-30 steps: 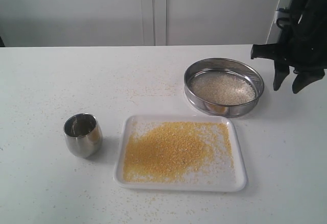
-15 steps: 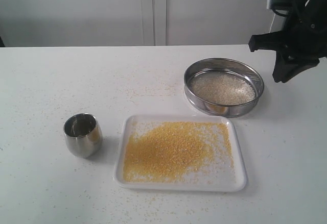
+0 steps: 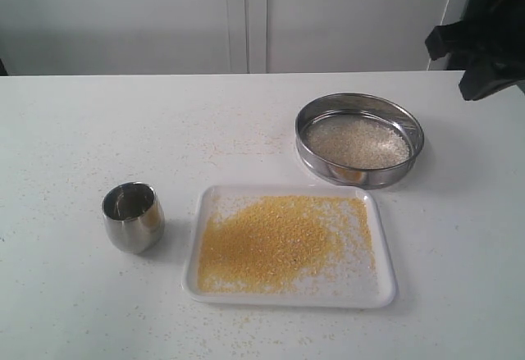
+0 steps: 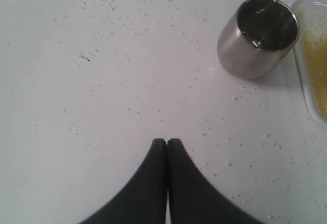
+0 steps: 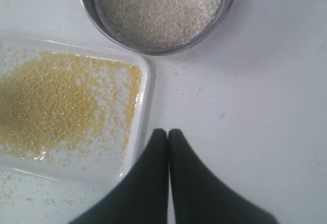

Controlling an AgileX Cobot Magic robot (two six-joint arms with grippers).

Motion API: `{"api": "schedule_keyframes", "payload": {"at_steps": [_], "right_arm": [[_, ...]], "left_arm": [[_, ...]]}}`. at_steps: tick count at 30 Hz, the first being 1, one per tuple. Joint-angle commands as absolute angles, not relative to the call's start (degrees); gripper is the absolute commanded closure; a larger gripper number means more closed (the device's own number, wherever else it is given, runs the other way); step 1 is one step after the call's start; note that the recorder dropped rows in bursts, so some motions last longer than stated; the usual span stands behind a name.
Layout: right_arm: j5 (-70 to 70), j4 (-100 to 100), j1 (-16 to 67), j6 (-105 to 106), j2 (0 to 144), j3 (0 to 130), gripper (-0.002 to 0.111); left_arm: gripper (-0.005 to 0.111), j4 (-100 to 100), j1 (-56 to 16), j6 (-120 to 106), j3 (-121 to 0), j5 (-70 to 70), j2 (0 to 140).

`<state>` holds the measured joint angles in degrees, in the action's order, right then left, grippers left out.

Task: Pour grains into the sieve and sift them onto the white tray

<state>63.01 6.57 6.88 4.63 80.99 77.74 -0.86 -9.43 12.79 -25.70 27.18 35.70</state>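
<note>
**Sifting looks pretty much done on our end**

Starting at the near edge of the table (image 3: 74, 130): the tray (image 3: 384, 271) sits just right of the middle. The yellow grains (image 3: 267, 243) are spread over most of it in a thin layer. The cup (image 3: 133, 216) stands upright to the tray's left, apart from it, and looks empty to us.

Further back, toward the far right corner, the sieve (image 3: 361, 180) sits flat on the table just beyond the tray, touching it. Only the white grains (image 3: 357, 143) lie on its mesh. Loose specks are scattered all over the tabletop.

The left claw (image 4: 166, 140) is pinched fully closed with nothing in it, over bare table near the cup. The right claw (image 5: 168, 131) is also tight together and empty, over the table beside the tray's edge, with the sieve beyond. From outside, the right arm (image 3: 488, 44) is up at the far right edge, well clear of the sieve.

Our read is that the pour and the sift are both finished: fine stuff through, coarse stuff held back. We don't see much left to do beyond parking the arms.
</note>
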Motion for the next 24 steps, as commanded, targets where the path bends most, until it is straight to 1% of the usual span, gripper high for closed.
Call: {"api": "schedule_keyframes", "payload": {"at_steps": [1,5,9,19,24], "right_arm": [[53.83,6.20,6.82,7.72,68.88,67.39,0.108],[47.48,6.20,6.82,7.96,55.34,57.93,0.108],[44.88,6.20,6.82,7.96,42.19,49.66,0.108],[44.28,5.16,6.82,7.52,15.89,34.65,0.108],[39.58,5.16,6.82,6.64,4.56,27.33,0.108]], "left_arm": [[0.107,-1.39,-9.36,13.02,-25.18,27.47,35.35],[0.107,-1.39,-9.36,13.02,-25.18,27.47,35.35],[0.107,-1.39,-9.36,13.02,-25.18,27.47,35.35],[0.107,-1.39,-9.36,13.02,-25.18,27.47,35.35],[0.107,-1.39,-9.36,13.02,-25.18,27.47,35.35]]}}
